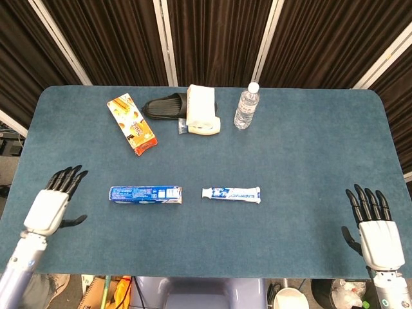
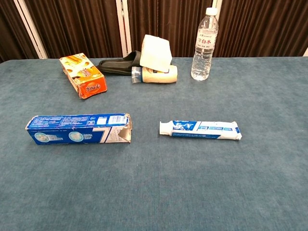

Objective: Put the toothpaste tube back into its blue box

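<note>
The blue toothpaste box (image 1: 145,194) (image 2: 79,129) lies flat on the blue table (image 1: 309,148), its torn open end facing right. To its right, a short gap away, lies the white and blue toothpaste tube (image 1: 231,194) (image 2: 199,130), cap end toward the box. My left hand (image 1: 53,203) hovers at the table's front left, well left of the box, fingers spread and holding nothing. My right hand (image 1: 373,228) is at the front right corner, far from the tube, fingers straight and apart. Neither hand shows in the chest view.
At the back stand an orange snack box (image 1: 132,124) (image 2: 82,75), a black slipper (image 1: 164,106), a white packet atop a cream roll (image 1: 203,111) (image 2: 155,60), and a clear water bottle (image 1: 246,106) (image 2: 204,44).
</note>
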`<state>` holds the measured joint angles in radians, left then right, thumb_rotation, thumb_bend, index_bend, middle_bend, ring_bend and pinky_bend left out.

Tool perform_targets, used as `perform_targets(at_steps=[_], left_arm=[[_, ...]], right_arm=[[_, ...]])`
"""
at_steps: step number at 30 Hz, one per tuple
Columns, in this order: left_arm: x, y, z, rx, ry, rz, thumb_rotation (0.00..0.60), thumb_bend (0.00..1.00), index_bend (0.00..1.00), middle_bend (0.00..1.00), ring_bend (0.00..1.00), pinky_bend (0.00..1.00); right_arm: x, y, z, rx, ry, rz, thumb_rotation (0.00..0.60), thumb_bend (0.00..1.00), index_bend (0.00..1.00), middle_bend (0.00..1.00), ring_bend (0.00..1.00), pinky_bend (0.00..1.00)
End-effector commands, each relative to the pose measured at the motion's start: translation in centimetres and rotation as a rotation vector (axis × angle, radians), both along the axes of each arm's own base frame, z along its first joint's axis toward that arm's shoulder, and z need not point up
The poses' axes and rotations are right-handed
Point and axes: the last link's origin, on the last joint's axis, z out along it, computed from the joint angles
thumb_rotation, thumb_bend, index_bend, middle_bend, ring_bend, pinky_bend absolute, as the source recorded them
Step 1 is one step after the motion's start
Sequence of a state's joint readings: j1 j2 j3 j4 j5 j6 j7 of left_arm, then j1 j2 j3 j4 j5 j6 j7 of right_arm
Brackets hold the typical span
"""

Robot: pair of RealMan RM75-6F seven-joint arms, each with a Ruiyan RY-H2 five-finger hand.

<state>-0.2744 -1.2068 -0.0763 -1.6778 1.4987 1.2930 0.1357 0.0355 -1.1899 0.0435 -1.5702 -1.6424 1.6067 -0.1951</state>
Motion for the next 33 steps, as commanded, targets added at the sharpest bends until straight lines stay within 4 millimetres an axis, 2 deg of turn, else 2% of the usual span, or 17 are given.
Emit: perform_targets(at_steps=[1, 7, 15, 23, 33], left_arm=[[3.4, 3.2, -1.8, -0.067, 0.009, 0.007, 0.600, 0.07, 0.01, 0.01, 0.03, 0.12], [7.0, 6.1, -5.2, -0.139, 0.053, 0.022, 0.600, 0.12, 0.08, 0.16, 0.19, 0.30], [9.5, 7.2, -9.4, -0.217, 0.114, 0.066, 0.600, 0.13, 0.11, 0.20, 0.22, 0.31], [10.8, 7.2, -11.9, -0.251, 0.160, 0.076, 0.600, 0.13, 0.13, 0.23, 0.23, 0.31], [11.1, 7.2, -14.2, -0.263, 0.172, 0.075, 0.600, 0.20, 0.24, 0.39, 0.38, 0.44]], right_arm=[[0.0, 0.0, 0.1, 0.000, -0.005, -0.002, 0.600, 0.32, 0.00, 0.00, 0.00, 0.00], [0.0, 0.0, 0.2, 0.003, -0.021, -0.001, 0.600, 0.32, 0.00, 0.00, 0.00, 0.00], [0.0, 0.0, 0.2, 0.004, -0.035, -0.003, 0.600, 0.32, 0.00, 0.00, 0.00, 0.00], [0.1, 0.0, 0.2, 0.009, -0.042, -0.002, 0.600, 0.32, 0.00, 0.00, 0.00, 0.00], [0.1, -0.1, 0.2, 0.008, -0.049, -0.005, 0.600, 0.32, 0.00, 0.00, 0.00, 0.00]])
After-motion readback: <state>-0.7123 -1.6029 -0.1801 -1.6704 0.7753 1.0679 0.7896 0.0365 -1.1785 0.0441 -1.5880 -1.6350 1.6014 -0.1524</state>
